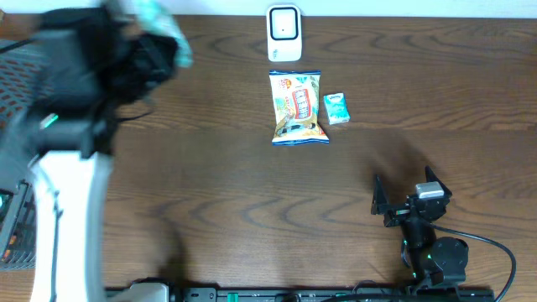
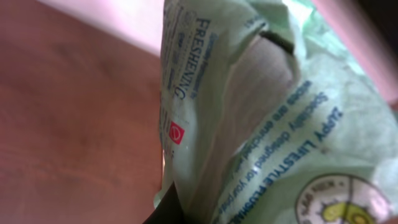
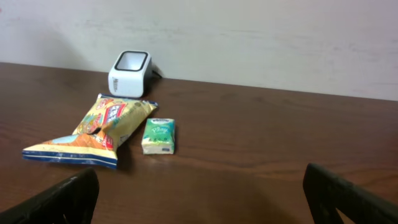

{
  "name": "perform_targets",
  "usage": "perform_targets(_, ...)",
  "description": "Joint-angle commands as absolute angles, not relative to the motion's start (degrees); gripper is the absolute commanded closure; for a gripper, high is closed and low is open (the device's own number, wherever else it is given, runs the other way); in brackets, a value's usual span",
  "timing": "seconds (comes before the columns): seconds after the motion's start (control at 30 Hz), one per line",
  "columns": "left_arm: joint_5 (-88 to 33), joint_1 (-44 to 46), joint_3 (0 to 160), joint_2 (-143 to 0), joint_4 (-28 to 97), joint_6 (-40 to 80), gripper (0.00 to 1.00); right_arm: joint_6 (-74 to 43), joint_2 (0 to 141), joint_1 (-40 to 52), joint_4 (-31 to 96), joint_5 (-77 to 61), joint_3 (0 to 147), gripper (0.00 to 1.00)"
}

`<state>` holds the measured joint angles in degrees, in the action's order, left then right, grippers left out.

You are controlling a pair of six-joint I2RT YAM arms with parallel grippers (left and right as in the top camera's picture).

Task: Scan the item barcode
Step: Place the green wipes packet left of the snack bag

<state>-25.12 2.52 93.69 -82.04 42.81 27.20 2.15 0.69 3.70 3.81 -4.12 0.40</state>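
Observation:
The item, a pale green wipes packet (image 1: 159,25), hangs high above the table's far left corner, blurred, with my left gripper (image 1: 153,47) shut on it. In the left wrist view the packet (image 2: 261,124) fills the middle and right of the frame with blue print facing the camera, and one dark fingertip (image 2: 169,208) presses its lower edge. No barcode shows on it. The white scanner (image 1: 284,32) stands at the table's far edge, well to the right of the packet. My right gripper (image 1: 407,195) rests open and empty near the front right, its fingers (image 3: 62,199) spread wide.
A yellow snack bag (image 1: 298,107) and a small green tissue pack (image 1: 336,108) lie side by side in front of the scanner (image 3: 129,73). A dark mesh basket (image 1: 15,75) sits at the left edge. A pale wall runs behind the table.

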Motion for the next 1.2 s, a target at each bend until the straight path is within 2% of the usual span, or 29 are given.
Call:
perform_targets(0.0,-17.56,9.04,93.93,-89.67,44.12,22.39,0.92,2.63,0.38,3.42,4.08,-4.23,0.32,0.01)
perform_targets(0.2,-3.92,17.04,93.93,-104.68,42.72,20.97,0.92,2.63,0.38,3.42,4.05,-4.23,0.32,0.01)
perform_targets(0.3,-1.87,19.35,93.93,-110.87,41.87,20.71,0.84,2.63,0.38,3.42,4.05,-4.23,0.32,0.01)
perform_targets(0.4,-1.87,20.75,93.93,-115.52,41.5,20.16,0.83,2.63,0.38,3.4,4.08,-4.23,0.32,0.01)
perform_targets(0.5,-1.87,21.34,93.93,-117.91,41.54,20.14,0.63,2.63,0.38,3.42,4.05,-4.23,0.32,0.01)
perform_targets(0.63,-1.89,21.3,93.95,-117.45,41.65,20.14,0.2,2.63,0.38,3.4,4.05,-4.23,0.32,0.01)
perform_targets(0.73,-1.89,21.3,94.24,-115.13,42.54,19.29,0.2,2.63,0.38,3.4,4.05,-4.23,0.32,0.01)
perform_targets(0.9,-1.61,20.58,96.86,-106.17,43.68,11.11,0.19,2.63,0.38,3.4,4.08,-4.23,0.32,0.01)
perform_targets(1.07,13.32,15.75,97.69,-90.3,42.11,10.76,0.18,2.63,0.38,3.42,4.08,-4.23,0.32,0.01)
perform_targets(1.17,22.17,7.92,97.69,-81.12,42.41,10.76,0.18,2.63,0.38,3.42,4.05,-4.23,0.32,0.01)
